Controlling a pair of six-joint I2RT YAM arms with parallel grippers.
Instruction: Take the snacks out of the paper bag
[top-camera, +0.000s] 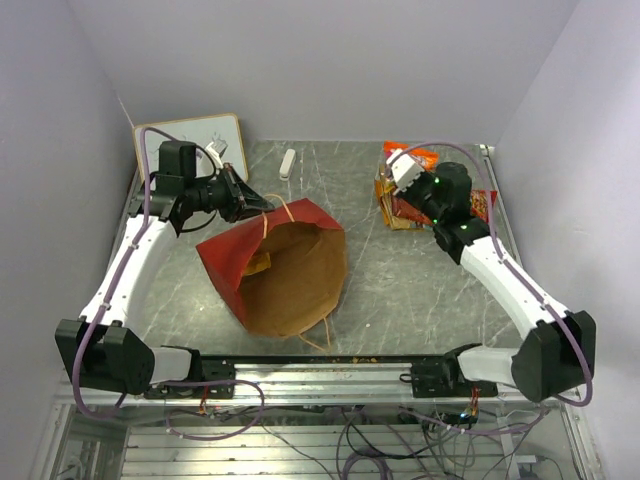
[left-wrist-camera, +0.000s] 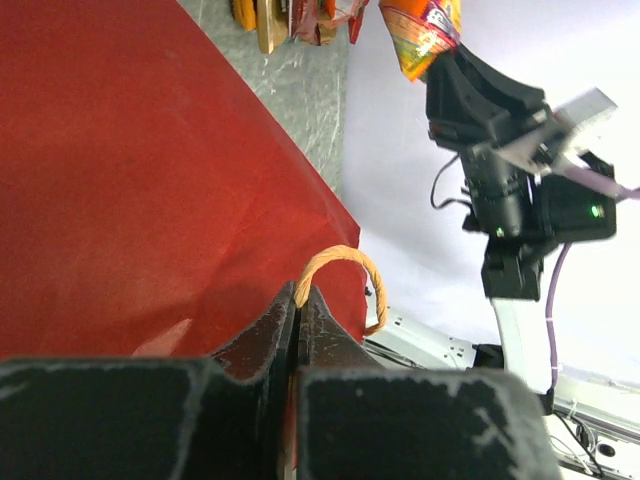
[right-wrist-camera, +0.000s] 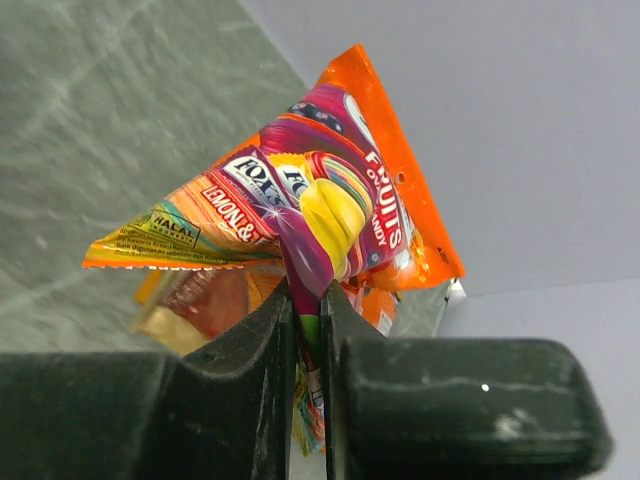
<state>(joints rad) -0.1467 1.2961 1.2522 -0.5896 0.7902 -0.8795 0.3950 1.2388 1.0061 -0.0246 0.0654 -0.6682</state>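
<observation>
The paper bag (top-camera: 285, 270) lies on its side, red outside and brown inside, mouth toward the near edge. One yellow-orange snack packet (top-camera: 258, 264) shows inside it. My left gripper (top-camera: 258, 205) is shut on the bag's tan cord handle (left-wrist-camera: 335, 262), against the red wall (left-wrist-camera: 150, 180), with its fingertips (left-wrist-camera: 298, 300) closed. My right gripper (top-camera: 400, 160) is shut on an orange and purple candy packet (right-wrist-camera: 320, 205), held above the table at the back right (top-camera: 422, 155). Its gripper (right-wrist-camera: 308, 295) pinches the packet's lower edge. Several snacks (top-camera: 398, 208) lie piled below it.
A white whiteboard (top-camera: 195, 140) leans at the back left, with a small white object (top-camera: 288, 162) beside it on the marble table (top-camera: 400, 290). More packets (top-camera: 482, 205) lie near the right wall. A metal rail (top-camera: 320, 375) runs along the near edge.
</observation>
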